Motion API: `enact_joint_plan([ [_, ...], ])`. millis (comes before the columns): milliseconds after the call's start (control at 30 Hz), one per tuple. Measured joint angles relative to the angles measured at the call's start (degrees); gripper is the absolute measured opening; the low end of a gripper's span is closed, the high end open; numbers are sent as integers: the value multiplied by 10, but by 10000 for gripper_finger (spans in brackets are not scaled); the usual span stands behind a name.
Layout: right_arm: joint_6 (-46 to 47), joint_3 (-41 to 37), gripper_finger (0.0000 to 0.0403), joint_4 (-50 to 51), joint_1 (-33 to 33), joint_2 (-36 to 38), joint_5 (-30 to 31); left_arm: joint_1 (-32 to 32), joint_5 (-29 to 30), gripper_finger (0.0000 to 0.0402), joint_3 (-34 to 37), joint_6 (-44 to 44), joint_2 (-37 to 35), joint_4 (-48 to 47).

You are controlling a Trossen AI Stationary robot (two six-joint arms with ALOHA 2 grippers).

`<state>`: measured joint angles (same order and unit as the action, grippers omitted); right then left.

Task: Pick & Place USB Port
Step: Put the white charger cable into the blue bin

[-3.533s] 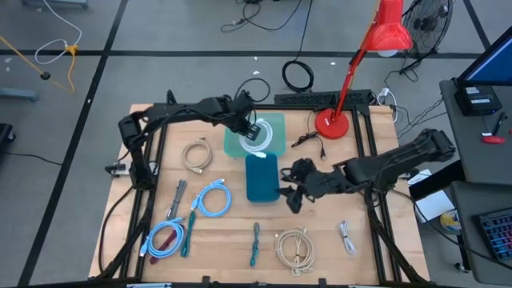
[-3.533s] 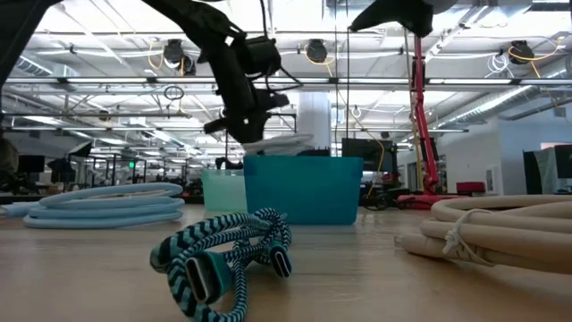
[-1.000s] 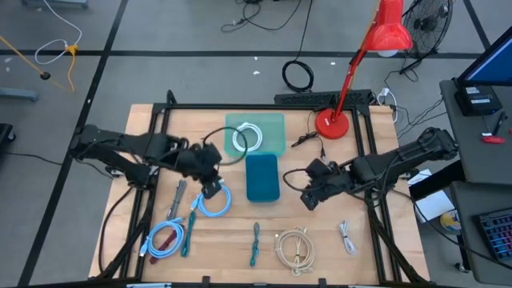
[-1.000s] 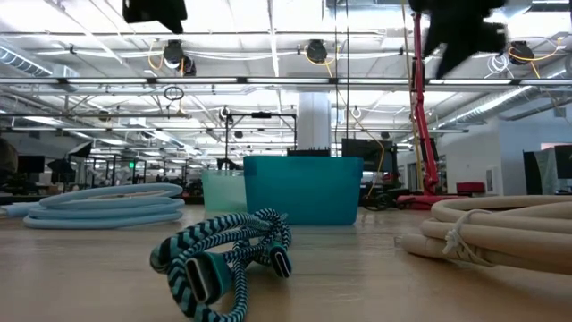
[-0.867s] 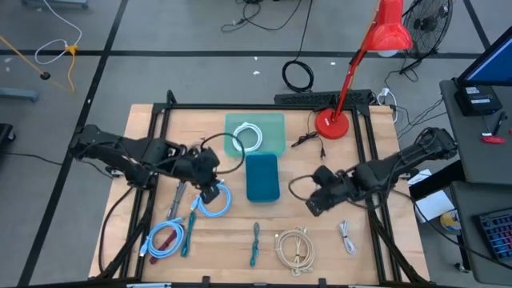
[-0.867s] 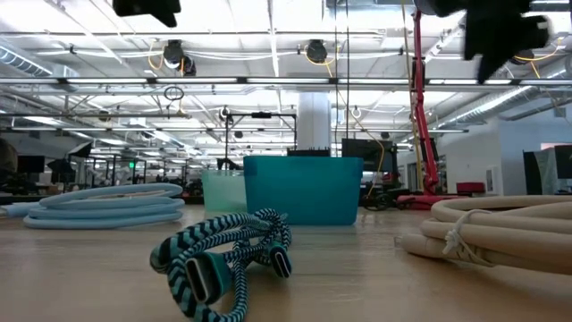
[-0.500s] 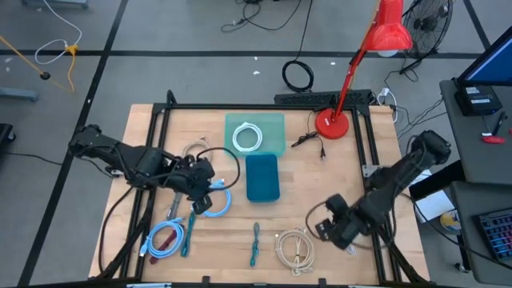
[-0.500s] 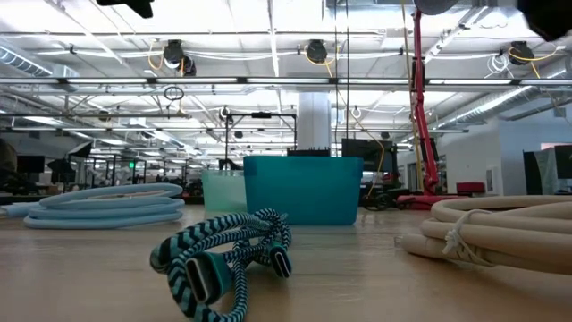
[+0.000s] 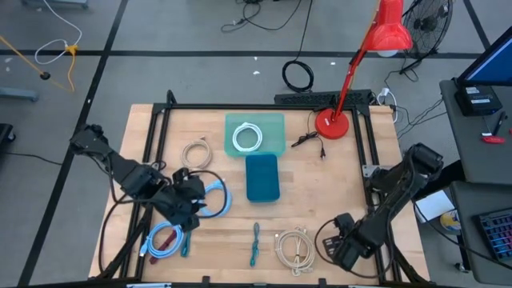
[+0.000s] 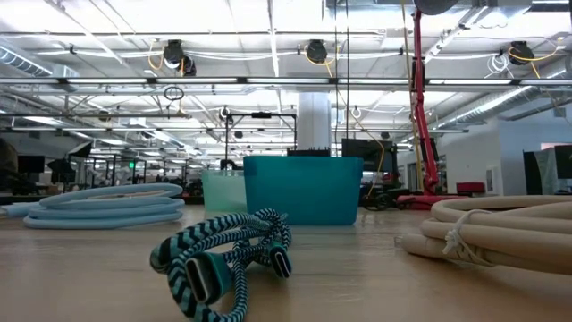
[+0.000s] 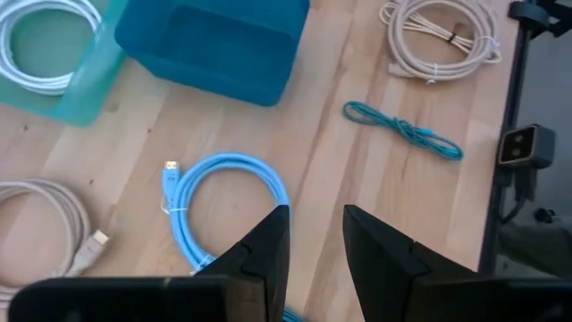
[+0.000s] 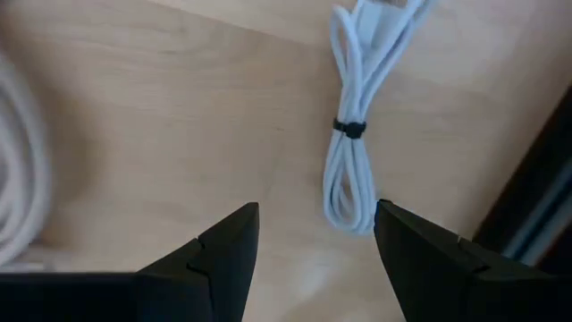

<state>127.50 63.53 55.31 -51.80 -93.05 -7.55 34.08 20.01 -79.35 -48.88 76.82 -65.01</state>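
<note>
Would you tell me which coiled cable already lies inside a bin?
The white coil in the pale green bin; every other cable rests on the bare table.

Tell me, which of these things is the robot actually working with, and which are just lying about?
Part of the job:
- cables: light blue coil, small white bundle, white coil already in the pale green tray
- teal bin
- left gripper, right gripper, both partly open

Lying about:
- red lamp

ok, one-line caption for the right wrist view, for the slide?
Right gripper, fingers open and empty, hovers over the wooden table just short of a tied white cable bundle.
</note>
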Motion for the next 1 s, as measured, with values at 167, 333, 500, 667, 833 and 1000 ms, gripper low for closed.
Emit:
enact_joint_plan([
  [167, 0, -6, 212, -16, -4, -44, -2, 21, 11, 108, 0, -20, 0, 0],
  [333, -6, -6, 206, -14, -1, -80, -4, 33, 26, 108, 0, -29, 0, 2],
  [500, -2, -4, 156, -15, 4, -94, -3, 34, 22, 108, 0, -31, 0, 2],
  [667, -2, -5, 66, -24, 11, -93, -2, 34, 19, 108, 0, -26, 0, 2],
  [833, -15, -5, 9, -33, 34, -70, 20, 34, 23, 108, 0, -20, 0, 1],
  [1000, -51, 12, 5, -31, 87, -11, 118, 34, 25, 108, 0, -18, 0, 0],
])
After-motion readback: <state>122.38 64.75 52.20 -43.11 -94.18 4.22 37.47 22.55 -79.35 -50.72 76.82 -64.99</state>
